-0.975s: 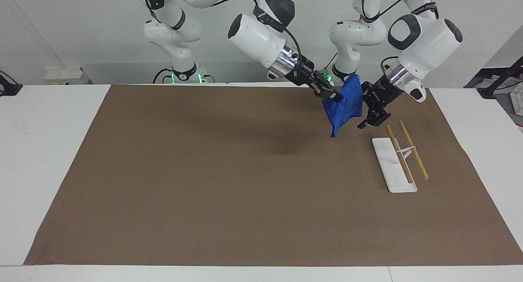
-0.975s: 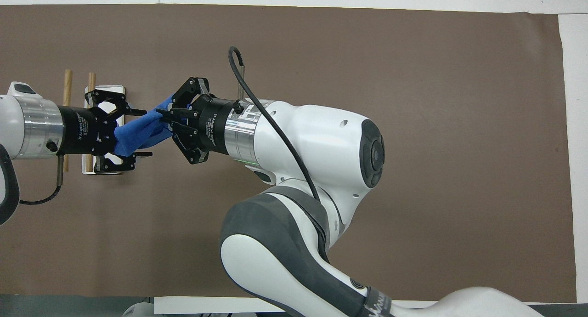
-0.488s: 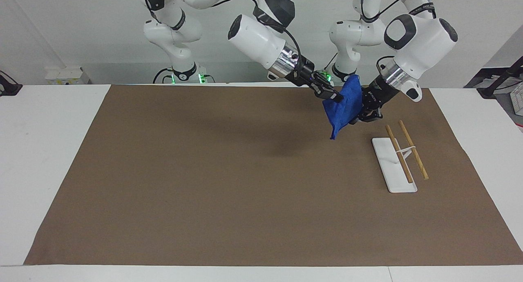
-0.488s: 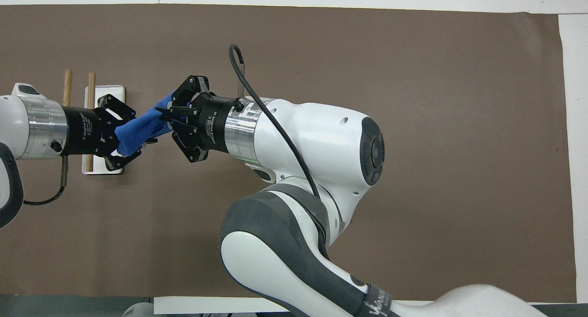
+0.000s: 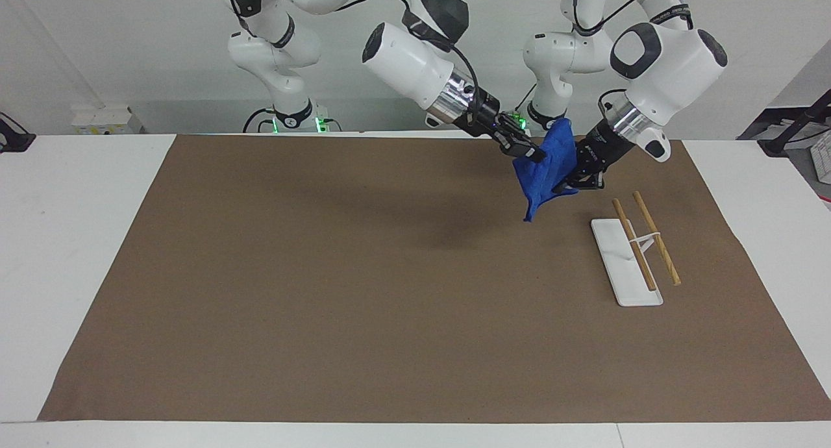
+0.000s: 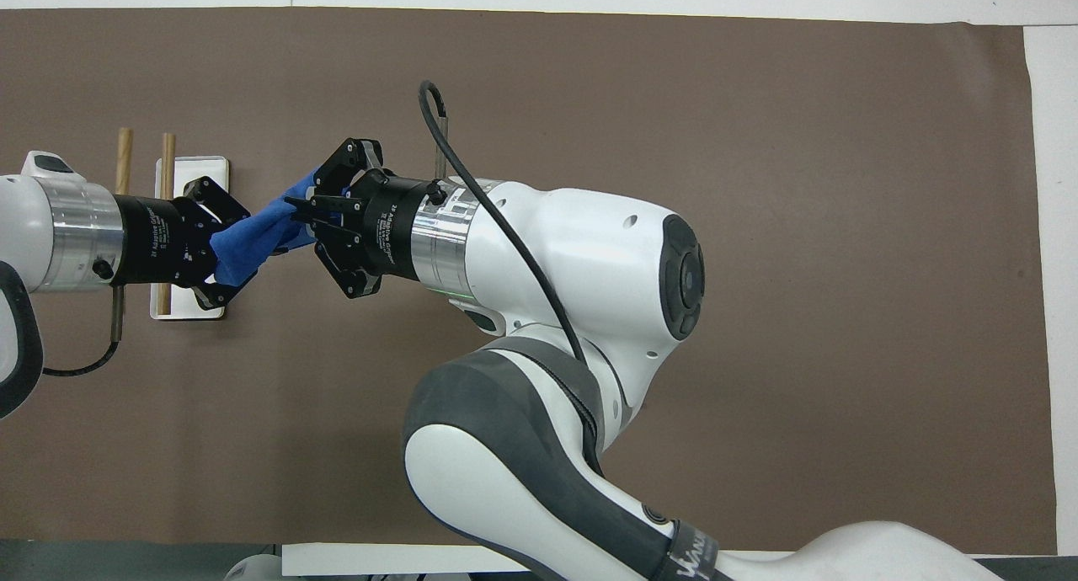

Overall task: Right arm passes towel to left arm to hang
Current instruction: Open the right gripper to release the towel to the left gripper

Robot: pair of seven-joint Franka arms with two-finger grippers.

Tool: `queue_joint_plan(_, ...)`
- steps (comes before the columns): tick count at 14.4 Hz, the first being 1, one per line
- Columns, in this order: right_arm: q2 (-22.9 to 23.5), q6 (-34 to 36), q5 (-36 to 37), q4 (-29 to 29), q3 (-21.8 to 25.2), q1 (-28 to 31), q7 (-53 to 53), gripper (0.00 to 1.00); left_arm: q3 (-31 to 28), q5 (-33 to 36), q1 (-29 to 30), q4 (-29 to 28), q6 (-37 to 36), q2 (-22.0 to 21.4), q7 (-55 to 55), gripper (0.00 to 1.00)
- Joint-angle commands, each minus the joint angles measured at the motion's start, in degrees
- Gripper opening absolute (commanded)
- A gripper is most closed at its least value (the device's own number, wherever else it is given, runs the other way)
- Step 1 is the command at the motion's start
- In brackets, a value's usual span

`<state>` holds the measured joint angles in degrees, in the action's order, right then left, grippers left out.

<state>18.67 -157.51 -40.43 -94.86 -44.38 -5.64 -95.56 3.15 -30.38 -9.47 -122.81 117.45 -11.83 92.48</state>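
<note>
The blue towel [image 5: 545, 172] hangs in the air between the two grippers, over the brown mat toward the left arm's end of the table. My right gripper [image 5: 524, 150] is shut on its upper edge. My left gripper [image 5: 574, 182] is shut on the towel's other side, at mid height. In the overhead view the towel [image 6: 253, 236] stretches between the left gripper [image 6: 226, 257] and the right gripper [image 6: 305, 219]. The towel's lower corner dangles free above the mat.
A white rack base [image 5: 624, 266] with two raised wooden rods [image 5: 657, 238] stands on the brown mat [image 5: 324, 273], about as far from the robots as the grippers. In the overhead view the rack [image 6: 202, 167] is partly covered by the left gripper.
My left gripper moved in onto the towel and its fingers went from wide open to shut on the cloth. The right gripper kept its hold and stayed in place.
</note>
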Motion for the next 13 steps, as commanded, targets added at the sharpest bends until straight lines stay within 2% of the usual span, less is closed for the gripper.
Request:
queue_joint_plan(1, 1.0, 0.3, -0.8, 1.2, -0.8, 0.3, -0.8, 0.52, -0.6, -0.6, -0.7, -1.8, 1.5, -1.4, -1.0, 0.0)
queue_joint_plan(2, 1.0, 0.3, -0.8, 1.2, -0.8, 0.3, -0.7, 0.63, -0.6, -0.6, -0.7, -1.6, 1.6, -1.4, -1.1, 0.0)
queue_joint_plan(3, 1.0, 0.3, -0.6, 1.2, -0.8, 0.3, -0.6, 0.71, -0.6, -0.6, -0.6, -1.5, 1.6, -1.3, -1.3, 0.0)
queue_joint_plan(4, 1.0, 0.4, -0.5, 1.2, -0.8, 0.3, -0.6, 0.93, -0.6, -0.4, -0.6, -1.2, 1.9, -1.2, -1.9, 0.0)
queue_joint_plan(5, 0.8, 0.5, -0.3, 1.0, -0.4, 0.3, -0.4, 1.0, -0.6, -0.2, -0.4, -0.5, 2.4, -0.6, -4.0, 0.0)
queue_joint_plan(7, 0.4, 0.7, 0.3, 0.5, 0.5, 0.3, 1.3, 1.0, -0.7, -0.3, 0.1, 0.6, 4.7, 0.3, -9.6, 0.0)
queue_joint_plan(9, -1.4, 0.5, 1.8, -1.8, 1.5, 0.4, 10.6, 1.0, -0.7, -0.2, 0.5, 0.5, 8.4, 0.8, -16.3, 0.0)
queue_joint_plan(13, -4.3, 0.2, 1.9, -6.3, 6.1, 0.4, 28.8, 1.0, -0.9, 0.0, 1.5, 0.5, 8.4, 0.8, -37.4, 0.0)
